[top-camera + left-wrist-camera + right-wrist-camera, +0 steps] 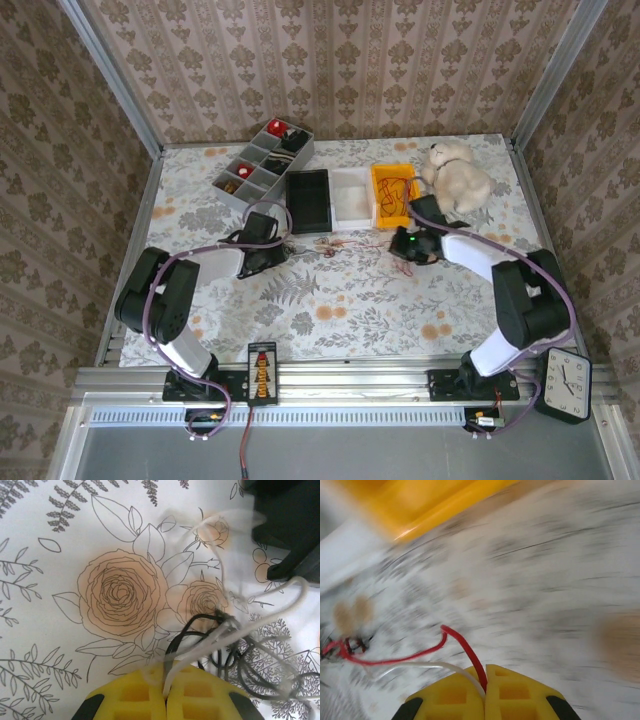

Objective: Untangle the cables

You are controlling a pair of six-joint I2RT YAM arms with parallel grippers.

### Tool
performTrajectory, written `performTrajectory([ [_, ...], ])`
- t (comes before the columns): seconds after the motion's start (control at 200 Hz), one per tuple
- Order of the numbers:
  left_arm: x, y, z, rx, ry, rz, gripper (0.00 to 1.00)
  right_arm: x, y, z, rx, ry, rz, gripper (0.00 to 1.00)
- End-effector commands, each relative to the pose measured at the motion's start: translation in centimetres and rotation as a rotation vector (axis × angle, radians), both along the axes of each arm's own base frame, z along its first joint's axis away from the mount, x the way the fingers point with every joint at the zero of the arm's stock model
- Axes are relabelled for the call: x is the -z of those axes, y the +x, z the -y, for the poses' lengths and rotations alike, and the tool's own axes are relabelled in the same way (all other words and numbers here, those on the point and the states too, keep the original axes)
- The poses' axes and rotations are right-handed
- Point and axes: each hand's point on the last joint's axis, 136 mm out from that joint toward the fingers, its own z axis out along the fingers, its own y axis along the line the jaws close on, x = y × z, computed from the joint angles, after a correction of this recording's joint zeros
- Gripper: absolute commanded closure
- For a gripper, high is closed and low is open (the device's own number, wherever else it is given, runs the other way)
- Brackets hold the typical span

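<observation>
Floral cloth (45, 610) — thin, seemingly knotted cables (220, 619)

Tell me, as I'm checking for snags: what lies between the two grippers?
The tangled cables, lying on the floral tablecloth between the left gripper and the right gripper, seen in the top view.

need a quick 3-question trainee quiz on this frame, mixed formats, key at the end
1. True or false: the left jaws are shut on a whitish cable.
2. Which cable enters the right jaws beside the white cable? A black, B red, C blue.
3. Fill in: the soft toy next to the yellow bin is a ___.

Key: 1 true. 2 B, the red cable. 3 teddy bear.
</observation>
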Motion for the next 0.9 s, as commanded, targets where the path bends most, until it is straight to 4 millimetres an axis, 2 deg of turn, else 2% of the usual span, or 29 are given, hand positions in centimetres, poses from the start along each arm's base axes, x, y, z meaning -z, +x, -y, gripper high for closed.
performTrajectory([
  [0.0, 5.5, -5.6, -8.4, -0.193, 0.28, -0.236, 1.0, 0.4, -1.8, 7.2, 0.309, -0.132, -0.068, 1.0],
  [0.13, 5.2, -5.8, -8.9, -0.224, 0.278, -0.218, 1.0, 0.0, -2.8, 10.6, 0.441, -0.154, -0.078, 1.0],
  [0.355, 4.9, -5.9, -9.1, -0.247, 0.278, -0.216, 1.0, -1.3, -2.9, 13.4, 0.499, -0.183, -0.066, 1.0],
  [0.45, 4.1, -5.4, -8.9, -0.232, 0.281, -0.188, 1.0, -2.2, -2.0, 13.6, 0.452, -0.189, -0.042, 1.0],
  [0.535, 3.0, -4.4, -8.0, -0.159, 0.282, -0.14, 1.0, -2.5, -1.0, 12.5, 0.344, -0.191, -0.035, 1.0],
  [0.63, 1.0, -2.5, -3.7, 0.075, 0.212, -0.013, 1.0, -2.4, 0.0, 10.0, 0.21, -0.164, -0.016, 1.0],
  [0.68, -0.5, -2.6, 0.7, 0.274, 0.125, 0.075, 1.0, -2.2, 0.3, 8.4, 0.148, -0.146, -0.007, 0.99],
  [0.735, -2.2, -3.2, 4.0, 0.417, 0.059, 0.152, 1.0, -2.0, 0.5, 6.7, 0.088, -0.136, 0.003, 0.99],
  [0.835, -4.9, -4.8, 8.9, 0.629, -0.037, 0.264, 0.7, -1.6, 0.7, 4.0, 0.012, -0.126, 0.012, 0.99],
  [0.9, -6.1, -5.4, 11.3, 0.712, -0.069, 0.3, 0.58, -1.1, 0.8, 2.7, -0.008, -0.116, -0.001, 0.99],
])
